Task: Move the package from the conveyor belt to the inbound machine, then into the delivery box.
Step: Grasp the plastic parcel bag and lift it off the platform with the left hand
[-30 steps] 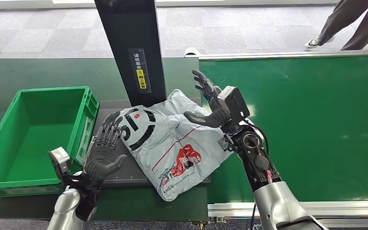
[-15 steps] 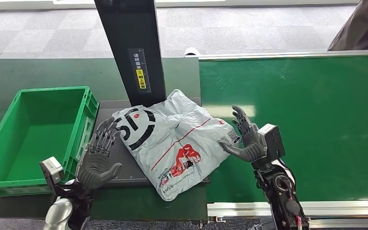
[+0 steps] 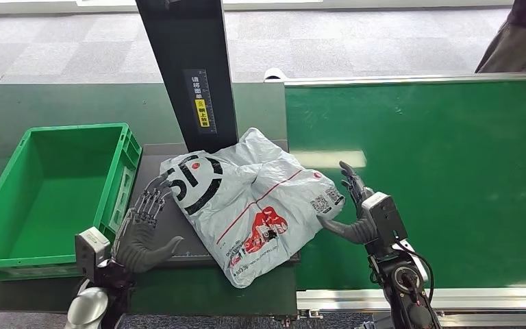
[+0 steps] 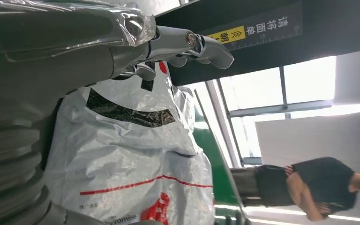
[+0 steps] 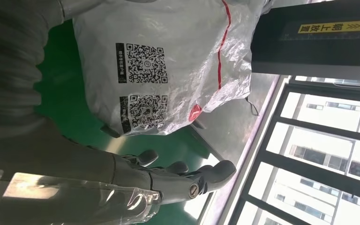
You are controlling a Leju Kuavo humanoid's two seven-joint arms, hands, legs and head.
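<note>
The package (image 3: 250,202), a crinkled grey-and-white plastic mailer with red print and QR codes, lies flat on the inbound machine's dark platform (image 3: 178,226), at the foot of the black scanner column (image 3: 188,68). Its long axis runs diagonally, from the platform's far left part near the column down to the near right corner, where the bag's lower end overhangs the platform edge toward the conveyor belt (image 3: 452,171).

The bag lies between the two hands. The right hand (image 3: 353,209) stands at the bag's right edge, over the belt's left margin, fingers spread and holding nothing; its thumb appears to reach the bag's edge, though contact cannot be confirmed. In the right wrist view the QR-code corner of the package (image 5: 168,65) faces the palm at close range. The left hand (image 3: 144,229) sits at the platform's left edge, also open and empty, palm turned toward the bag, its fingertips just beside the black-printed end. The left wrist view shows the package (image 4: 126,154) directly in front of that palm.

The green delivery box (image 3: 14,219) stands just left of the platform, beyond the left hand. So the bag's remaining leg likely runs leftward, across its own short axis, and both hands look placed to close in from opposite sides.
</note>
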